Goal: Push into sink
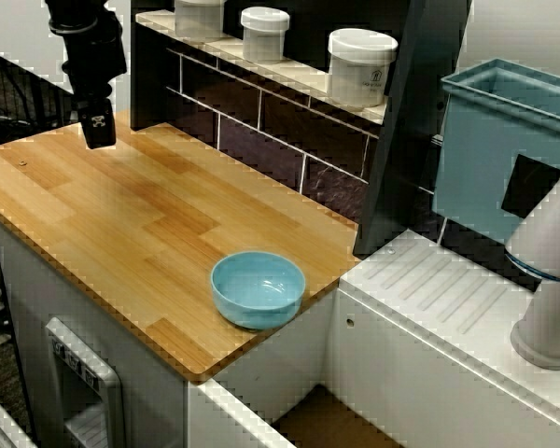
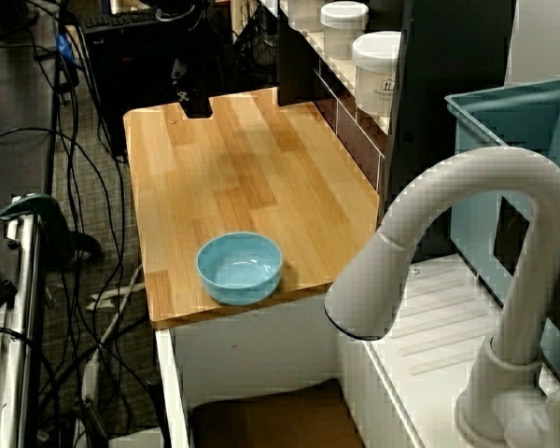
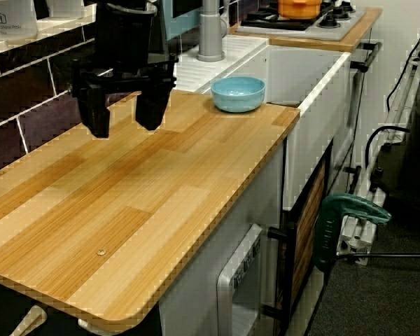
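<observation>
One small blue bowl is all I have to move, and it sits upright and empty on the wooden table, close to the corner that borders the sink. From the side view the bowl stands just beside the table's end, with the white sink wall directly past it, so I judge the shove needed is short. My end effector hangs above the far end of the table, well apart from the bowl, its two dark fingers parted wide with nothing between them. In the overhead view it shows only as a black block, so I rely on the side view for that reading. The bowl looks like thin, rigid plastic with a glossy surface; I expect it to be light, and to slide easily on the smooth wood. Because it is round, an off-centre touch would probably spin it or send it sideways off the table's front edge rather than into the basin. I would not grip it at all: I would set the fingers low against the outer wall on the side away from the sink and push through its middle.
</observation>
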`<state>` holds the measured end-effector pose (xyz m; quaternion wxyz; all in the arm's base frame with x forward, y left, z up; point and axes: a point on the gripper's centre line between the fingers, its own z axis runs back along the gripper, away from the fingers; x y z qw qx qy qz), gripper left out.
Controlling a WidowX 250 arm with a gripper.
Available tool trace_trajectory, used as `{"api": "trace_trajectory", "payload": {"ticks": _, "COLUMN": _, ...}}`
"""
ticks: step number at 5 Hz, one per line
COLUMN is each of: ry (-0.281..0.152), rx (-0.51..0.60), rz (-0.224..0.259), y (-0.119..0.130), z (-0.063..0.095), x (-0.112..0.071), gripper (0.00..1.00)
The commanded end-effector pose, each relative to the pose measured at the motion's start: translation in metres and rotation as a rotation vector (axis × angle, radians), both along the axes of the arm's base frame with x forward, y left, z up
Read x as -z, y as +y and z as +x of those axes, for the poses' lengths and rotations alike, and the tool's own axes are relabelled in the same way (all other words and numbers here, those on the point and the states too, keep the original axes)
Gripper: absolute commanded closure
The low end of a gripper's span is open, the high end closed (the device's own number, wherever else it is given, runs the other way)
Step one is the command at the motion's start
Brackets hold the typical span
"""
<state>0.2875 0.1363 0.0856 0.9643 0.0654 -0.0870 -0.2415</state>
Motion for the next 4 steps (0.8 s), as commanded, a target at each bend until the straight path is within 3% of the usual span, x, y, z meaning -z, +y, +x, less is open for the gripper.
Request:
{"api": "trace_trajectory", "payload": {"ticks": 1, "ry": -0.019, "rx": 0.091, "rz": 0.022, "y": -0.024, "z": 0.002, "x": -0.013, "gripper": 0.0}}
{"api": "trace_trajectory", "payload": {"ticks": 2, "ry": -0.014, "rx": -0.039, "rz": 0.047, "y": -0.04, "z": 0.001, "x": -0.005, "gripper": 0.0}}
{"api": "trace_trajectory", "payload": {"ticks": 3, "ry": -0.001, "rx": -0.098, "rz": 0.057, "y": -0.055, "z": -0.004, "x": 0.002, "gripper": 0.0}}
{"api": "trace_trajectory", "payload": {"ticks": 4, "ry": -0.009, "rx": -0.016, "rz": 0.063, "y": -0.073, "z": -0.013, "x": 0.001, "gripper": 0.0}}
